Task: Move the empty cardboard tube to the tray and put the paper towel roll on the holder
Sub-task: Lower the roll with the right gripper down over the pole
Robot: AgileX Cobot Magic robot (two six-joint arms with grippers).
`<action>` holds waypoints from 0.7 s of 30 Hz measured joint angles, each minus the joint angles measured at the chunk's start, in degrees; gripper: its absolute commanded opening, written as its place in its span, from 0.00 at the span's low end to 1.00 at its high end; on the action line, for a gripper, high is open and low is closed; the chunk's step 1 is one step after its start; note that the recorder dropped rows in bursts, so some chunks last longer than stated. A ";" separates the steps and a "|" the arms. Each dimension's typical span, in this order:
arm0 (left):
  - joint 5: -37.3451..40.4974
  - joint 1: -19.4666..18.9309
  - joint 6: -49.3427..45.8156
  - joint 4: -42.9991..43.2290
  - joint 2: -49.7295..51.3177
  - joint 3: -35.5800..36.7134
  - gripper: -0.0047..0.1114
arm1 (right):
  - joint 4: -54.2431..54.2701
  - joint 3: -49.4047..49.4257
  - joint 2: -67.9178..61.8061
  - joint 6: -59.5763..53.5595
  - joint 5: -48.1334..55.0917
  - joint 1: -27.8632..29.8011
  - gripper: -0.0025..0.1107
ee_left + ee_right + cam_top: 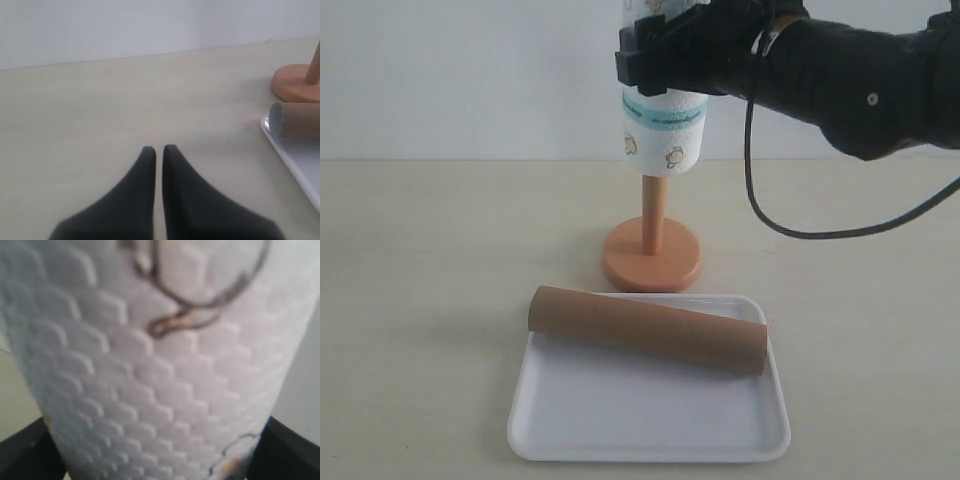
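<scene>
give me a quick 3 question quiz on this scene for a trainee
1. True or false: the tube lies on the tray.
2. The right gripper holds: A) the roll B) the tube C) nothing.
3. Is the left gripper open or shut?

Key: 1 true. 2 A. 3 shut.

A pale beige tabletop (420,260) meets a plain white wall (470,70).
</scene>
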State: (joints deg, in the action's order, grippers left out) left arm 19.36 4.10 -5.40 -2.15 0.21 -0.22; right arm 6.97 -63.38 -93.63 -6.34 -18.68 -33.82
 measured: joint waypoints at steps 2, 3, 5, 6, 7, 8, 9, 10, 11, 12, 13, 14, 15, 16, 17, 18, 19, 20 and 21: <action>0.05 0.00 0.00 0.00 0.00 0.00 0.08 | 0.00 0.23 -0.84 0.48 -0.27 0.00 0.02; 0.05 0.00 0.00 0.00 0.00 0.00 0.08 | 0.00 0.23 -1.47 0.73 -0.69 0.00 0.02; 0.05 0.00 0.00 0.00 0.00 0.00 0.08 | 0.00 0.27 -3.10 1.03 -1.42 0.00 0.02; 0.05 0.00 0.00 0.00 0.00 0.00 0.08 | 0.00 0.27 -4.06 1.03 -1.67 0.00 0.02; 0.05 0.00 0.00 0.00 0.00 0.00 0.08 | 0.00 0.36 -4.84 1.15 -2.01 0.00 0.02; 0.05 0.00 0.00 0.00 0.00 0.00 0.08 | 0.00 0.49 -6.87 1.43 -2.59 0.00 0.02; 0.05 0.00 0.00 0.00 0.00 0.00 0.08 | 0.00 0.49 -7.65 1.44 -2.60 0.00 0.02; 0.05 0.00 0.00 0.00 0.00 0.00 0.08 | 0.00 0.53 -9.39 1.71 -2.85 0.00 0.02; 0.05 0.00 0.00 0.00 0.00 0.00 0.08 | 0.00 0.53 -10.17 1.71 -3.00 0.00 0.02; 0.05 0.00 0.00 0.00 0.00 0.00 0.08 | 0.00 0.53 -11.41 1.93 -3.26 0.00 0.02; 0.05 0.00 0.00 0.00 0.00 0.00 0.08 | 0.00 0.53 -11.90 1.93 -3.35 0.00 0.02; 0.05 0.00 0.00 0.00 0.00 0.00 0.08 | 0.00 0.53 -12.60 1.93 -3.49 0.00 0.02; 0.05 0.00 0.00 0.00 0.00 0.00 0.08 | 0.00 0.53 -12.89 1.93 -3.60 0.00 0.02; 0.05 0.00 0.00 0.00 0.00 0.00 0.08 | 0.00 0.53 -13.20 1.93 -3.59 0.00 0.02; 0.05 0.00 0.00 0.00 0.00 0.00 0.08 | 0.00 0.53 -13.41 1.93 -3.59 0.00 0.03; 0.05 0.00 0.00 0.00 0.00 0.00 0.08 | 0.00 0.53 -13.47 1.93 -3.59 0.00 0.07; 0.05 0.00 0.00 0.00 0.00 0.00 0.08 | 0.00 0.53 -13.67 1.93 -3.59 0.00 0.12; 0.05 0.00 0.00 0.00 0.00 0.00 0.08 | 0.00 0.53 -13.80 1.93 -3.49 0.00 0.23; 0.05 0.00 0.00 0.00 0.00 0.00 0.08 | 0.00 0.53 -13.91 1.93 -3.08 0.00 0.32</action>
State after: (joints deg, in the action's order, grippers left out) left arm 19.41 4.10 -5.40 -2.15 0.21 -0.22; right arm 6.97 -62.85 -107.54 -4.41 -21.76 -33.82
